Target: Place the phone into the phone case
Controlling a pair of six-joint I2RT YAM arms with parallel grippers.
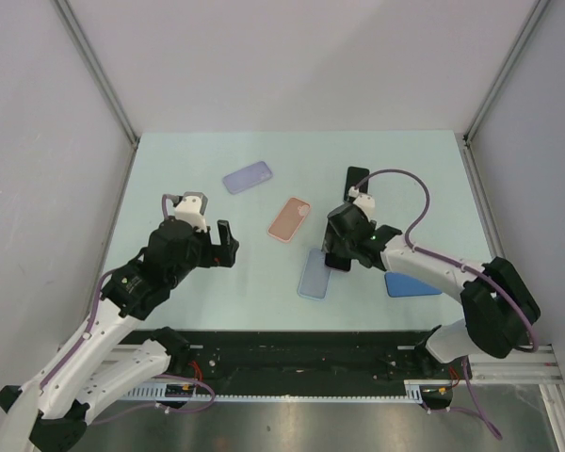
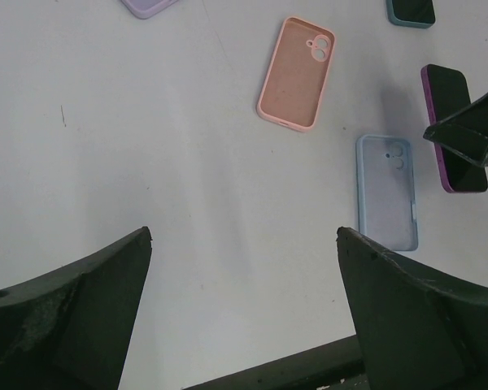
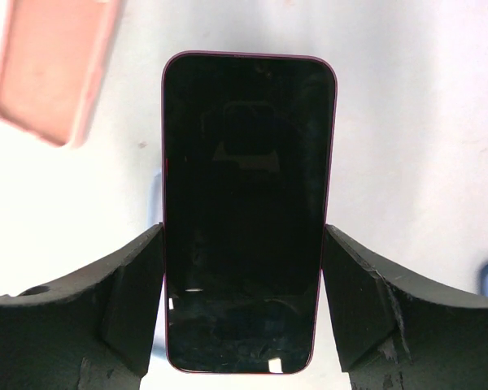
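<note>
Two pincers, right pincer [image 3: 242, 236] clamping long edges of glossy black, magenta-rimmed phone [image 3: 248, 162], left pincer [image 2: 244, 234] spread wide, empty, above matte pale worktop [image 2: 146, 122]

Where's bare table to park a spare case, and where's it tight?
Free: far-left stretch left of the lavender case; far-right corner past the dark phone, under the cable loop. Crowded: centre-right, where pink case, light blue case, blue case and the right tool gripping the purple phone bunch together.
</note>
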